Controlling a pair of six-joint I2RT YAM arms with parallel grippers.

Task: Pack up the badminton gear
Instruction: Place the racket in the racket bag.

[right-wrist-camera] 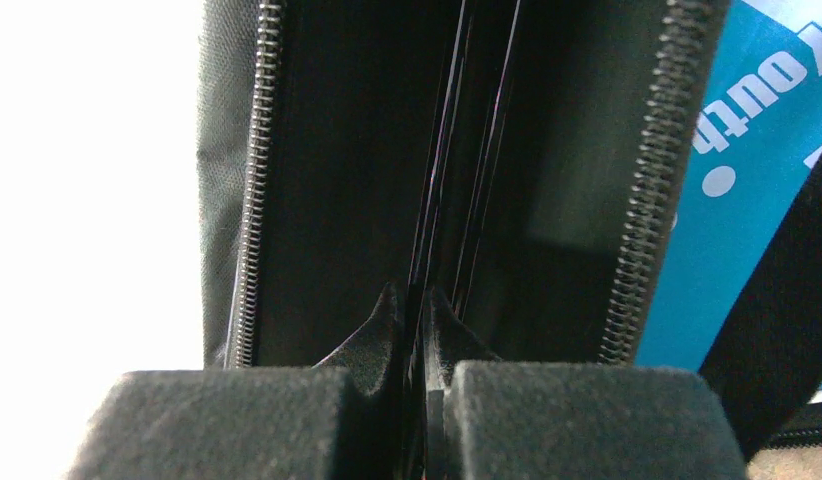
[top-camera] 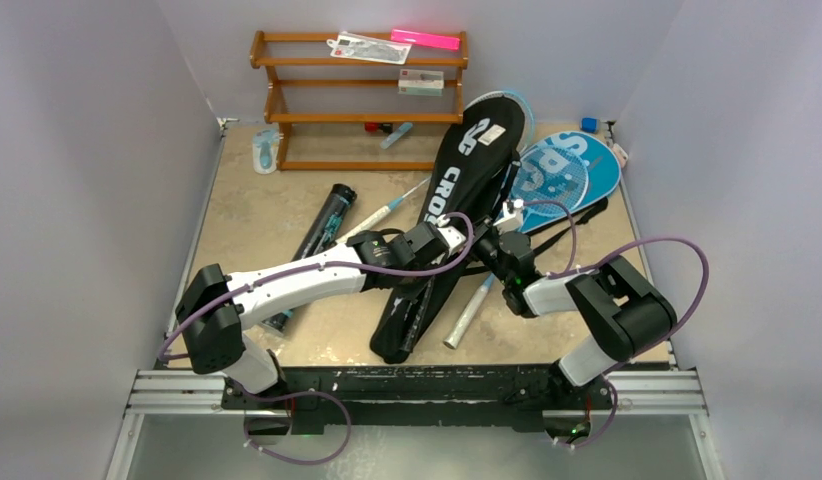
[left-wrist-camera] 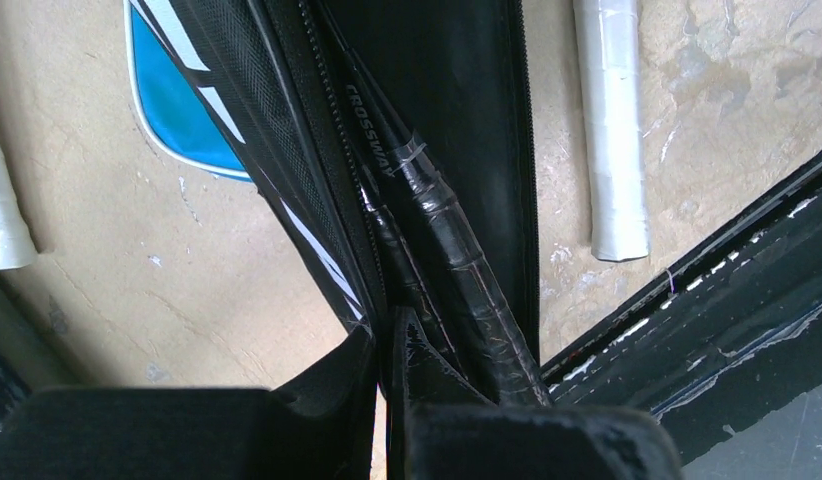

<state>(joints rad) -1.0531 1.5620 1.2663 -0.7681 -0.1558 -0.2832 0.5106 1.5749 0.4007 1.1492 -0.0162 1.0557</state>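
The black "CROSSWAY" cover [top-camera: 457,200] lies diagonally mid-table, unzipped, and the black racket's taped handle [left-wrist-camera: 467,280] lies inside it. My left gripper [top-camera: 459,238] is shut on the cover's zipper edge [left-wrist-camera: 362,270], seen in its wrist view [left-wrist-camera: 385,320]. My right gripper [top-camera: 490,243] is shut on a thin glossy black part between the zipper rows that looks like the black racket [right-wrist-camera: 442,180], seen in its wrist view [right-wrist-camera: 415,295]. The blue "SPORT" cover [top-camera: 567,170] lies at the right. The long black tube [top-camera: 322,235] lies at the left. No shuttlecocks show.
A white-handled racket [top-camera: 470,312] lies beside the cover's lower end. A light-blue racket shaft [top-camera: 387,210] lies between tube and cover. The wooden rack [top-camera: 357,100] stands at the back with a pink bar [top-camera: 427,40] and packets. The table's black front rail [left-wrist-camera: 707,300] is close.
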